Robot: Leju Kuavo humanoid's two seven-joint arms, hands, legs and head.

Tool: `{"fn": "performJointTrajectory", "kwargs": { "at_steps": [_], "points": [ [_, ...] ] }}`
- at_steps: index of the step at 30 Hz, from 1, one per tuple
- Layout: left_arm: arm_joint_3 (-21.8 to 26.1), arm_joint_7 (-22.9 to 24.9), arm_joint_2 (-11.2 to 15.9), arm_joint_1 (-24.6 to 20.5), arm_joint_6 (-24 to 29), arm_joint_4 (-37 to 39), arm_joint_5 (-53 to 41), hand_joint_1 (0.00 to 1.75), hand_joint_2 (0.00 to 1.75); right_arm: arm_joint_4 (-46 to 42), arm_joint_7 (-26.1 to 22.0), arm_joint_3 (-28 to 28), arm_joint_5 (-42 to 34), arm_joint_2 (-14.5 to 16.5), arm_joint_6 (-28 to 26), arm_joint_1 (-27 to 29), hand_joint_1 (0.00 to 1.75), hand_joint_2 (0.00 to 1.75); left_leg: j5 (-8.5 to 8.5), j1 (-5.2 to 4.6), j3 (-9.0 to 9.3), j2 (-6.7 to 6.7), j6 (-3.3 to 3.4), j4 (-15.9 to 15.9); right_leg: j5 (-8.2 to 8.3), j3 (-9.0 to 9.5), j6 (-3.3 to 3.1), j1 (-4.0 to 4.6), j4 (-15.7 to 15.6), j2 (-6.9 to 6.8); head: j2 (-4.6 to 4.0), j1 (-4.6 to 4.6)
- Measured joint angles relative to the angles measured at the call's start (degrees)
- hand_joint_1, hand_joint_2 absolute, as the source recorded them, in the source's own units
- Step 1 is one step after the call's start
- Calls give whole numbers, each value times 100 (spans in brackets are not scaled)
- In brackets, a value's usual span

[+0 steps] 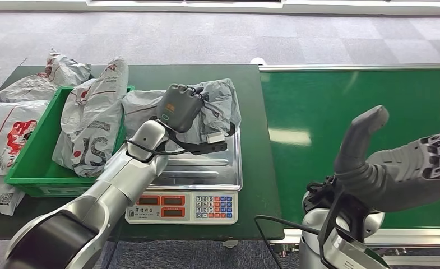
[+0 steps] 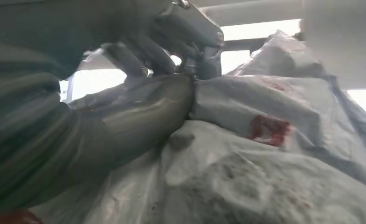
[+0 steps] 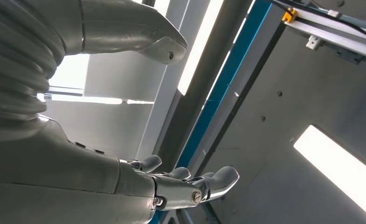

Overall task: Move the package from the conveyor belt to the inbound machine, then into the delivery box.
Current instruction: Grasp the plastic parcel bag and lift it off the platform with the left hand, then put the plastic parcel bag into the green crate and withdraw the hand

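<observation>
From my head view, the green conveyor belt [image 1: 363, 129] stretches off on my right side. Beside it, the dark green table [image 1: 251, 168] carries everything else. My right hand [image 1: 399, 162] hovers over the belt, thumb raised and holding nothing. My right wrist view looks up past those parted fingers [image 3: 218, 179] at ceiling panels and light strips.

On the table sits the inbound machine [image 1: 206, 185], a weighing scale with a steel pan and a keypad front. The package [image 1: 214, 112], a crumpled grey mailer bag, lies on the back of that pan, its long axis running roughly across the table, side to side, and one end spilling off the pan toward the delivery box. My left hand [image 1: 179, 106] is down on top of the package. My left wrist view gets in close: the thumb [image 2: 143, 116] presses into the wrinkled plastic, the darker fingers curl over a fold, and there is a red mark on the bag [image 2: 267, 128]. The hand is closing on the package, though I cannot tell how firm the hold is.

Just left of the scale is the green delivery box [image 1: 32, 162], with another grey bag [image 1: 91, 123] lying in it, its top end propped over the far wall, right beside my package. More bags [image 1: 15, 112] lie at the far left.
</observation>
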Motion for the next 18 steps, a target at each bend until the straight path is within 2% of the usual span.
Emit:
{"fn": "performJointTrajectory", "kwargs": {
  "at_steps": [5,12,14,18],
  "points": [
    [153,800,357,71,259,-800,-826,175,175,0,1,-15,-9,0,0,1,0,175,0,0,0,3,-1,-1,0,-2,-1,0,1,3,0,-1],
    [315,1018,629,227,261,-1490,-1129,175,175,0,1,-18,-15,0,0,1,0,175,0,1,-3,0,0,-1,-1,-2,-1,-2,1,2,0,1],
    [364,1219,711,308,261,-1674,-1336,175,175,0,1,-19,-15,0,0,1,0,175,0,1,-4,2,0,-1,0,-3,-1,-3,1,3,0,1],
    [374,2196,1057,364,194,-1951,-1490,175,175,0,1,-27,-11,0,0,4,0,175,0,0,-2,8,-1,-1,0,-7,-1,0,1,9,0,0]
  ]
}}
